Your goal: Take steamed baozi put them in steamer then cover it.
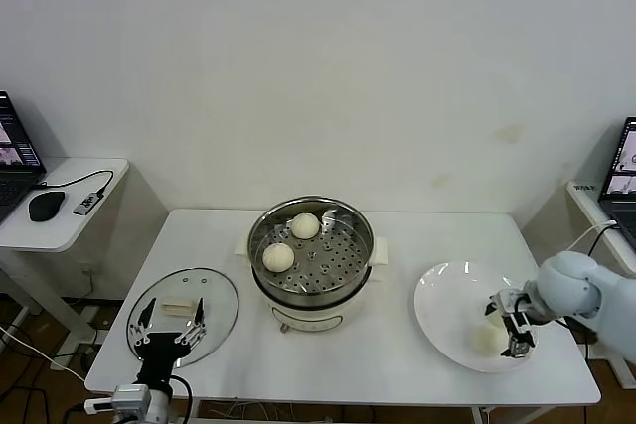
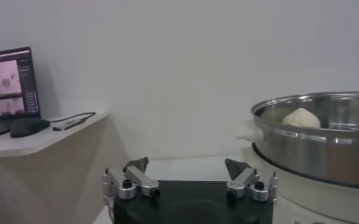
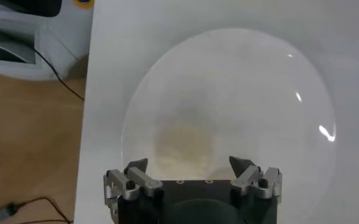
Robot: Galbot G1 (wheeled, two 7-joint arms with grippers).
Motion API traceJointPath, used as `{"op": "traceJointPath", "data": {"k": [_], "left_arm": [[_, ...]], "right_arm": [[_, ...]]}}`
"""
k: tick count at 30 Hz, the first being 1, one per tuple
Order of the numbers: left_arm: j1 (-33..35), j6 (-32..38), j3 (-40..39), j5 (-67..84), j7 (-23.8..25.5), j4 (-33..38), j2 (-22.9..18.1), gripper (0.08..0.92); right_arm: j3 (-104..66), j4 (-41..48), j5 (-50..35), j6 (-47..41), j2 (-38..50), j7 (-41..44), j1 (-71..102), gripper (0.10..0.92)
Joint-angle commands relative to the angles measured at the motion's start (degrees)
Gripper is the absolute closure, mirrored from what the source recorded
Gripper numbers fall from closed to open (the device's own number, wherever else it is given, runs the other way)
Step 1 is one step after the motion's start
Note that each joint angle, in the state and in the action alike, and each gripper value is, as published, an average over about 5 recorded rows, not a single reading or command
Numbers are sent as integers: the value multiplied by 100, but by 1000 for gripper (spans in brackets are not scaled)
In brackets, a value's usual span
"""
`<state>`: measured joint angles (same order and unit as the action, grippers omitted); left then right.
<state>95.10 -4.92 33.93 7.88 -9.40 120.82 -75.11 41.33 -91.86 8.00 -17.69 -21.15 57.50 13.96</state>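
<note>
Over the plate [image 1: 442,297], the right pincer [image 1: 511,333] gapes around a baozi [image 1: 487,337]; no legible writing.

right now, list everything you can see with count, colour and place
baozi in steamer: two, cream-white, on the perforated tray
baozi on plate: two, cream-white, between the right tool's fingers
steamer: one, shiny steel on cream base, table centre
plate: one, white, table's right side
glass lid: one, clear with cream handle, table's left side
table: one, white
laptops: two, dark, on side desks at far left and far right
mouse: one, black, left desk
left tool: open, over the lid
right tool: open, around the plate's baozi
</note>
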Motion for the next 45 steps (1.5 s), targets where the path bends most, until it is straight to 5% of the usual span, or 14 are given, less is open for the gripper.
{"op": "traceJointPath", "data": {"k": [1,12,20,30,45], "left_arm": [[5,0,2,3,2,1,-6,177],[3,6,-16,-2,2,5,-37,177],[1,5,-9,-5,-1,15,-37,177],[-14,8,9,14,1,43,-21,177],[-41,-11,87,119,0,138,34,177]], "right_arm": [[-359,156,155,-39,-171,-74,477,221],[-446,218,226,-87,-249,-91,569,292],[-360,169,122,-84,-221,-63,227,424],[893,-44,-882,-160,-280,135,-2125,457],[2828,393,-2150,-40,-2336,349,-5670,448]]}}
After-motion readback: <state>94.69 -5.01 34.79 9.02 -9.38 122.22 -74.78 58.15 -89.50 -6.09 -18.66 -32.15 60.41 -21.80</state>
